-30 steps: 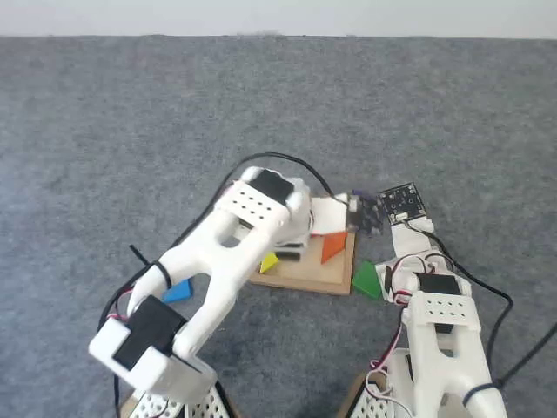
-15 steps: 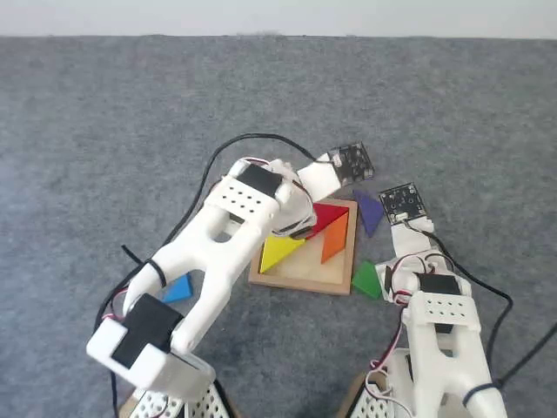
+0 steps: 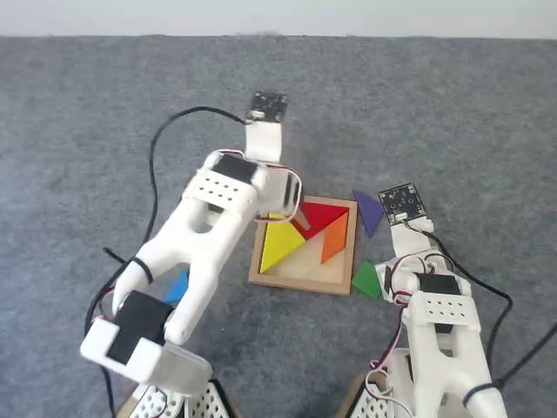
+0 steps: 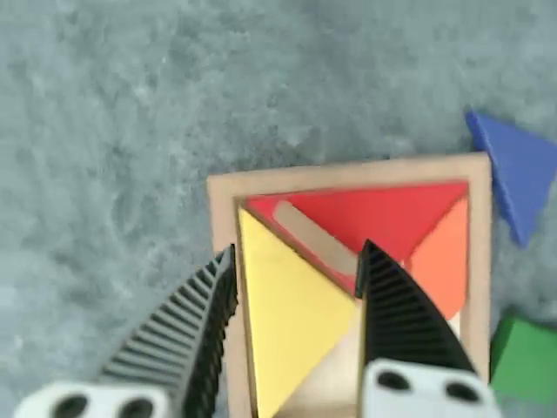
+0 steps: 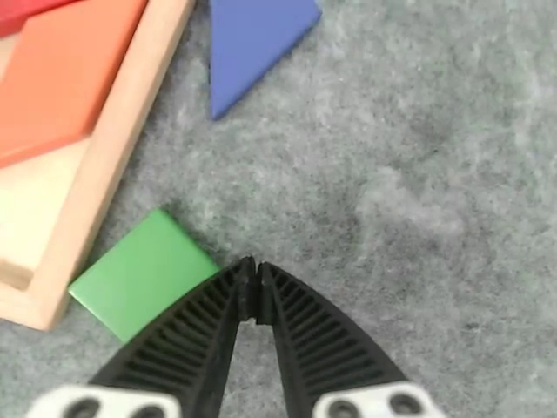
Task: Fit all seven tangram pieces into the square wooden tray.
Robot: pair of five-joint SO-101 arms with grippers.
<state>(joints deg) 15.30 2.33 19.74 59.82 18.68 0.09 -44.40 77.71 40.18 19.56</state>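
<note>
Tray (image 3: 300,277): yellow (image 3: 277,246), red (image 3: 324,215) and orange (image 3: 333,244) are seated against its left, far and right rims, likely to leave the near side free for the rest. Green (image 3: 366,279) and purple (image 3: 366,212) lie just off the tray's right edge, blue (image 3: 177,286) off its left. Left end effector (image 4: 298,252) hangs partly open and empty above the tray. Right end effector (image 5: 250,270) is closed and empty off the tray's near right corner, probably staged for green.

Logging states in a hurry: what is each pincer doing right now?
Left pincer: open, holding nothing.
Right pincer: shut, holding nothing.
</note>
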